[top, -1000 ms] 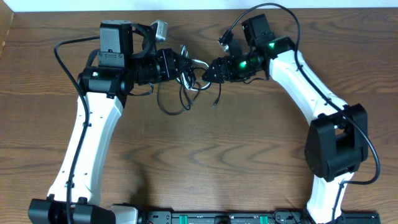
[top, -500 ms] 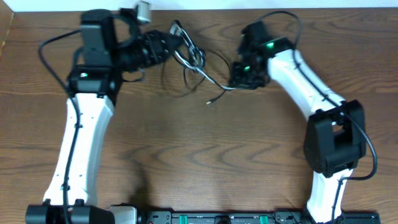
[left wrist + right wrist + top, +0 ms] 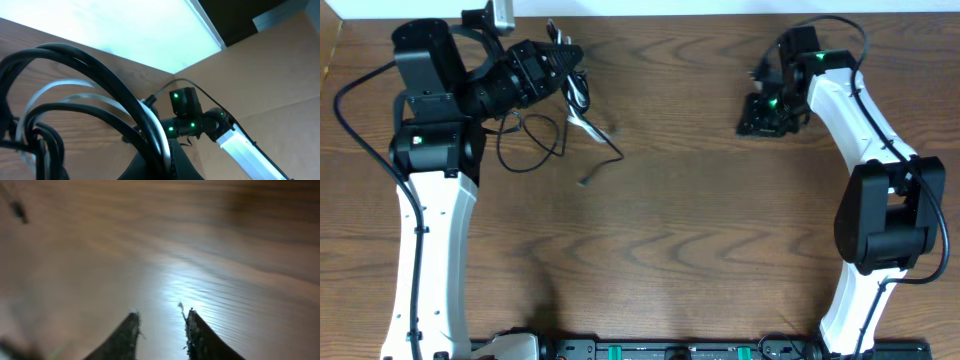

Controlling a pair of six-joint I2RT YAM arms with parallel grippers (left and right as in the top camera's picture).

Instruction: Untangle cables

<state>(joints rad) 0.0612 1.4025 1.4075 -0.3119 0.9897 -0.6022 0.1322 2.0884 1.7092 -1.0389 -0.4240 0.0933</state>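
Two arms stand well apart across the table [image 3: 670, 250], one at each upper corner of the overhead frame.

1. Left gripper [image 3: 560, 65], upper left: clenched on the cables [image 3: 575, 100]. The left wrist view shows several black strands and one pale strand arching out of the closed jaws.
2. Cables: all on the left side. They are bunched at the grip, with a black loop [image 3: 532, 143] sagging below it in the air. One strand trails toward the lower right and ends in a loose plug end [image 3: 586, 182] hanging above the table.
3. Right gripper [image 3: 757, 122], upper right: released and holding nothing. Its wrist view shows the fingers parted over bare, blurred wood, far from any cord.

Assessment: the separating step is in hand but not finished. The bundle is held from one side only, and strands overlap close to the left jaws. Whether they are knotted there cannot be told.

Next move, as judged: the right gripper needs to travel across to the bundle and single out one strand. The trailing one with the plug end is the clearest candidate. It would then close on that strand alone and draw it rightward while the left grip holds
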